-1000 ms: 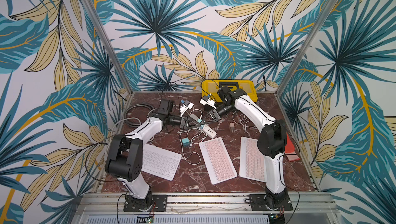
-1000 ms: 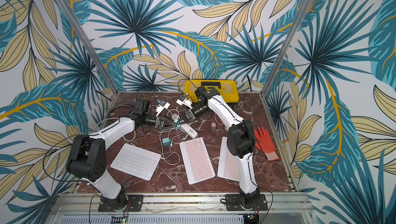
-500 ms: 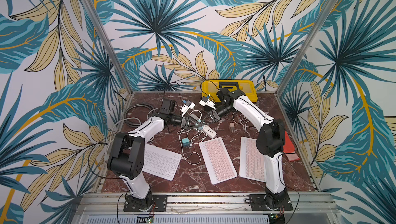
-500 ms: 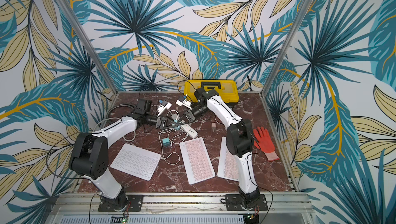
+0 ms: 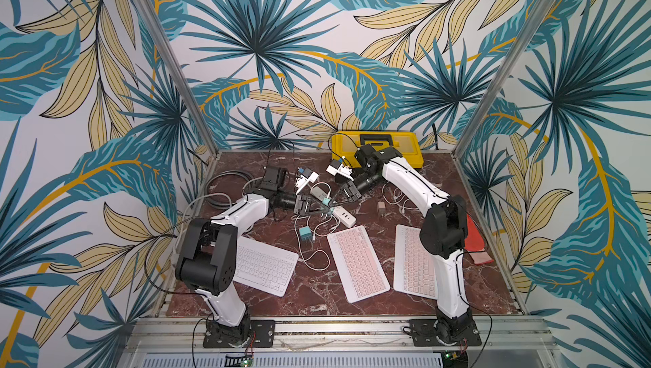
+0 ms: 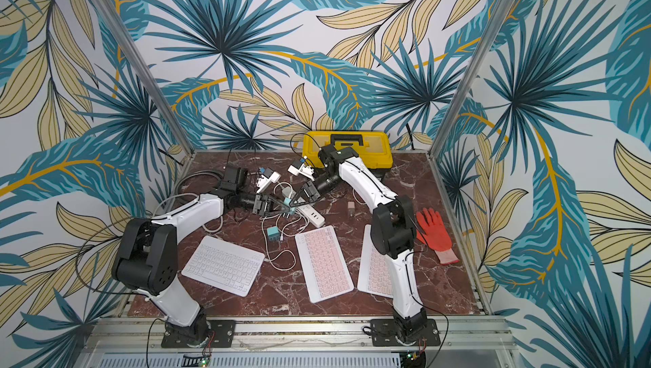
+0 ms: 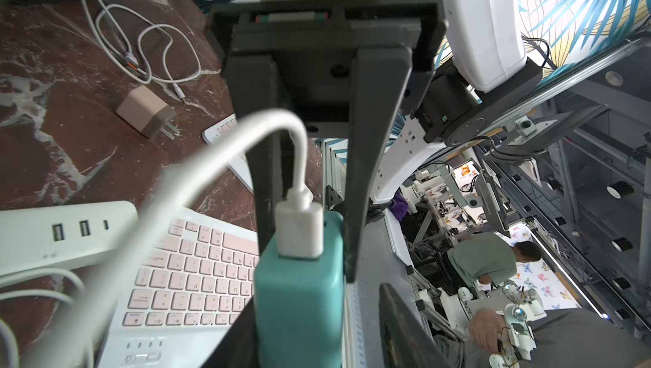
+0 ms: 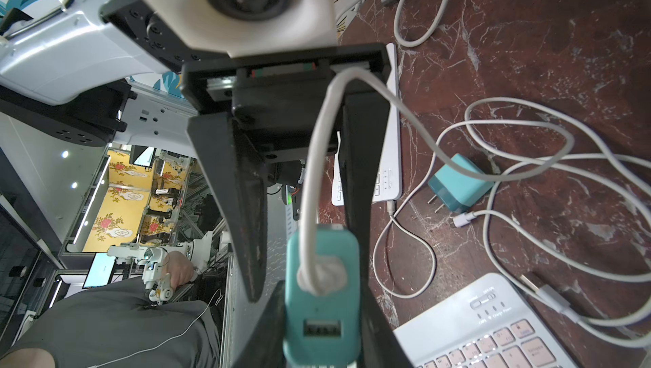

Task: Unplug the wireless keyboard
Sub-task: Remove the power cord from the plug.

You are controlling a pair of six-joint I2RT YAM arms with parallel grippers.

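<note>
Both tools have stayed together since a second ago, meeting above the bench. Left tool [image 7: 310, 243] is open around the teal charger [image 7: 299, 299]; right tool [image 8: 303, 278] clamps it. White plug [image 7: 298, 230] remains seated, so pulling comes next.

Marble table [image 5: 458, 278] bears keyboards [image 5: 357, 264] (three), cables [image 5: 317, 260].

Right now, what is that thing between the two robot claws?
A teal charger block with a white USB cable plugged into it. Both wrist views show it between the jaws.
</note>
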